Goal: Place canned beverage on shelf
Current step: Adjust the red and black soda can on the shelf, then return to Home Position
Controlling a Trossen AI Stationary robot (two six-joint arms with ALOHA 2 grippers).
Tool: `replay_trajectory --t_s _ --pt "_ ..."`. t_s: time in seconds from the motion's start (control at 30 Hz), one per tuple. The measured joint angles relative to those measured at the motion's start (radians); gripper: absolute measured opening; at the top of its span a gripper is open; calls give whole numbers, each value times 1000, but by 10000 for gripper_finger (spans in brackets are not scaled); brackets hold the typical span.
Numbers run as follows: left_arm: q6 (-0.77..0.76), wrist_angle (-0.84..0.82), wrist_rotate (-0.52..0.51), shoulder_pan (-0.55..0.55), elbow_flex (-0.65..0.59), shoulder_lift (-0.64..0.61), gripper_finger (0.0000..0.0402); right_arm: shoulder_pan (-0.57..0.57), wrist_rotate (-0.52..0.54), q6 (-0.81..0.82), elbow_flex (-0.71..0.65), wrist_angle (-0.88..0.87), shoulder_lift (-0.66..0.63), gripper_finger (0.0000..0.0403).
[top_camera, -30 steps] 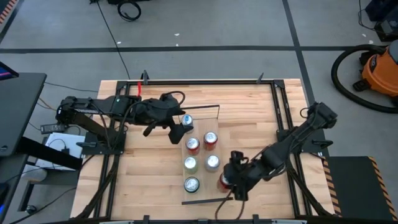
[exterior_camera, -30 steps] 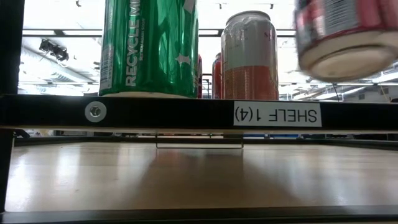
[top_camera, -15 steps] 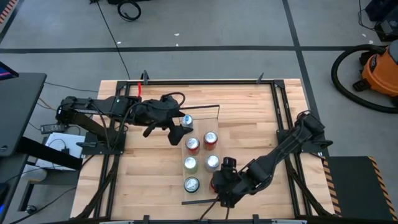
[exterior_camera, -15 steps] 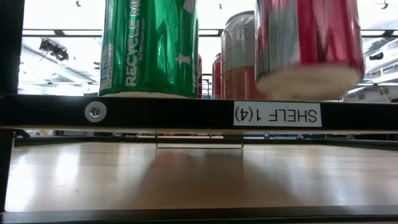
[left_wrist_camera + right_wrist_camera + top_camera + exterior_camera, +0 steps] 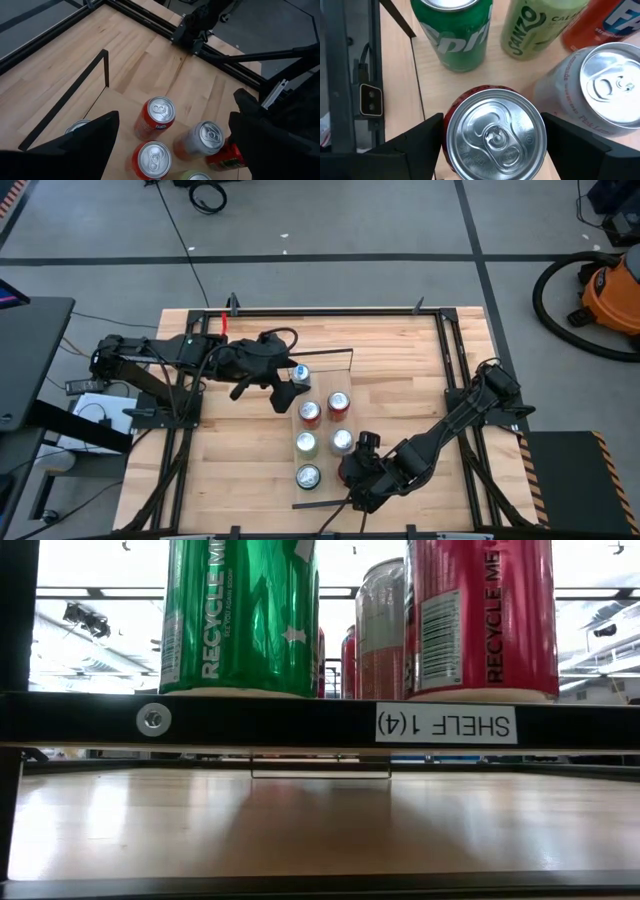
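The shelf point(image 5: 324, 460) is a long pale board on the slatted table, with a black wire rail at each short end. Several upright cans stand on it. My right gripper point(image 5: 354, 472) is at the shelf's near right corner, shut on a red can point(image 5: 495, 132). The red can stands beside a green can point(image 5: 240, 615) in the low view point(image 5: 480, 610). My left gripper point(image 5: 286, 388) is open over the shelf's far end, its fingers wide apart above the cans there point(image 5: 156, 114). My right gripper pinches the red can between its two fingers, one on each side of the can's wall just below the top rim point(image 5: 450, 114). The fingers come slanting down from the table's right side. The can is upright, its base point(image 5: 480, 692) on the shelf's edge.
A silver can point(image 5: 600, 90), a pale green can point(image 5: 532, 25) and the green can point(image 5: 457, 30) stand close around the red one. Black frame rails point(image 5: 455, 370) run along the table's sides. Bare tabletop point(image 5: 240, 450) lies left of the shelf.
My right gripper has carried the red can toward the table's left and down. The can was tilted and clear of the shelf. It now stands upright with its base on the shelf, next to the green can.
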Motion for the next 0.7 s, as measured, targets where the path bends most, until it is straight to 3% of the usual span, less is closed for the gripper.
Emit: replay_trajectory --t_s 0.33,0.7 --pt "-7 -1 0 0 0 0 389 6 -17 4 2 19 23 349" --pt "5 -2 0 0 0 0 389 6 -50 16 0 11 -28 352"
